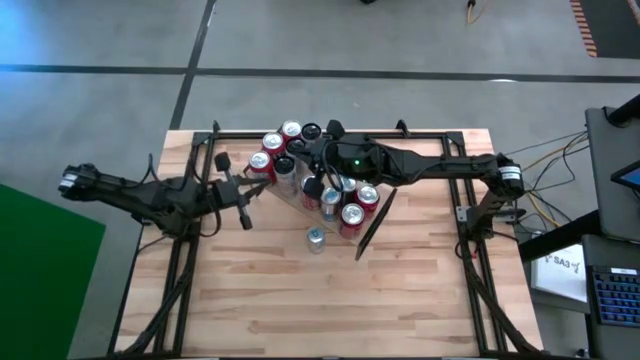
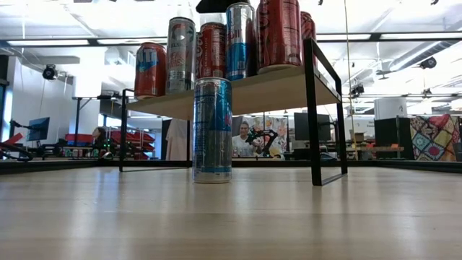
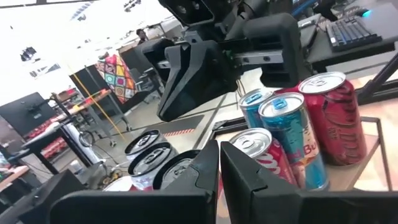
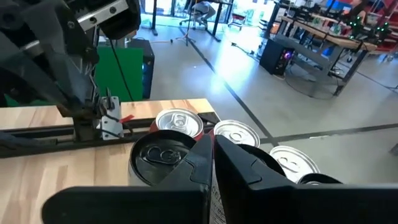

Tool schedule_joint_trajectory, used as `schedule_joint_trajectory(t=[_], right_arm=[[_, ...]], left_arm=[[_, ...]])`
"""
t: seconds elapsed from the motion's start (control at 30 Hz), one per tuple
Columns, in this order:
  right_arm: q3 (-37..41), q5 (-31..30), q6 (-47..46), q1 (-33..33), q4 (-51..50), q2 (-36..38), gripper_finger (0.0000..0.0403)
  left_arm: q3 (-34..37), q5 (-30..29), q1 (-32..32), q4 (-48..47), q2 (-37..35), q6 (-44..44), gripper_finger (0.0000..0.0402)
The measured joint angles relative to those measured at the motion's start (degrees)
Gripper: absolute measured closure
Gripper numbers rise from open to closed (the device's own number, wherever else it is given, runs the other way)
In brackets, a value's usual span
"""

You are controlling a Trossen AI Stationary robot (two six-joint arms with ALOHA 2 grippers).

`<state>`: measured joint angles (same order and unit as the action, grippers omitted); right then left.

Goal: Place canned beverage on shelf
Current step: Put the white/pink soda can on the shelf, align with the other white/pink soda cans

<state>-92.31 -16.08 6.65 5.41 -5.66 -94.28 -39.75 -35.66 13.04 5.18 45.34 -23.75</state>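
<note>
The shelf (image 2: 253, 90), a light-wood plank on black end frames (image 1: 375, 222), stands aslant in the middle of the table. Several upright cans (image 1: 352, 213) crowd its top, red and silver-blue ones (image 3: 292, 134). One silver-blue canned beverage (image 2: 212, 130) stands upright on the tabletop just in front of the shelf (image 1: 316, 240). My right gripper (image 4: 211, 158) is shut and hovers over the can tops at the shelf's far left end (image 1: 300, 152). My left gripper (image 3: 219, 171) is shut with nothing in it, level, just left of the shelf (image 1: 258, 190).
Black rails (image 1: 185, 270) run along the table's left and right sides and its far edge. Bare wood (image 1: 330, 310) lies near the front edge. A green panel (image 1: 40, 270) stands left of the table, a laptop (image 1: 615, 290) to the right. People sit in the room behind (image 2: 244, 139).
</note>
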Motion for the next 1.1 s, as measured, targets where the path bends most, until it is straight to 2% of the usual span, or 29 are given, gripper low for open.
schedule_joint_trajectory(t=[0.2,0.37,0.5,0.67,0.73,0.87,1.1], right_arm=[[-0.1,0.1,-1.3,-0.2,0.3,-0.4,0.0394],[-0.1,2.7,-2.3,-0.4,0.4,-0.9,0.0394],[-0.1,2.6,-3.2,-0.5,-0.2,-1.1,0.0394],[-0.1,2.6,-4.3,-0.8,-1.3,-1.1,0.0394],[-0.1,2.6,-4.9,-0.8,-1.6,-1.1,0.0394],[-0.1,2.6,-5.4,-1.1,-1.8,-1.1,0.0394],[-0.1,2.6,-5.1,-1.3,-1.8,-1.3,0.0394]], left_arm=[[0.0,0.2,-2.0,0.0,0.3,-3.3,0.0400],[-0.1,6.6,-6.0,0.9,0.0,-6.7,0.0401],[-2.6,10.2,-8.1,-6.2,-0.8,-7.1,0.0401],[-6.2,18.6,-9.5,-19.1,-1.0,-7.2,0.0401],[-6.8,19.7,-9.9,-21.0,-1.3,-7.4,0.0401],[-6.7,21.6,-10.7,-20.1,-1.5,-8.8,0.0401],[-6.4,21.7,-12.8,-16.4,-0.5,-9.8,0.0402]])
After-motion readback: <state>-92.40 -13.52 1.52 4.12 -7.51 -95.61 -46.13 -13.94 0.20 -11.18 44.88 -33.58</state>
